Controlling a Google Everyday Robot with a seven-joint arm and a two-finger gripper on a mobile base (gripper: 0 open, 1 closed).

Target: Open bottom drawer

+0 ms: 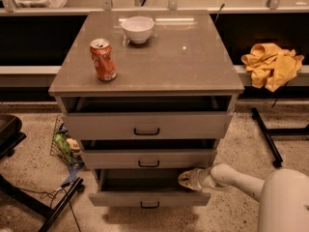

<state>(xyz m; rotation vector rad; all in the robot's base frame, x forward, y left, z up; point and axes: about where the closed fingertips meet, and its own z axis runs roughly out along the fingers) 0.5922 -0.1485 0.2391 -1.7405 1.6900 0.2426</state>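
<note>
The bottom drawer [120, 198] is the lowest of three in a grey-beige cabinet. It has a small black bar handle [149, 205] and stands pulled out, with its dark inside showing. My gripper [187, 180] is at the end of a white arm coming from the lower right. It sits at the right end of the bottom drawer's opening, just above the top edge of the drawer front.
The top drawer [146, 125] and middle drawer [148, 159] also stand partly out. A red can [103, 60] and a white bowl [138, 29] sit on the cabinet top. A yellow cloth [271, 64] lies at the right. A wire basket [63, 144] and black chair legs [48, 207] are at the left.
</note>
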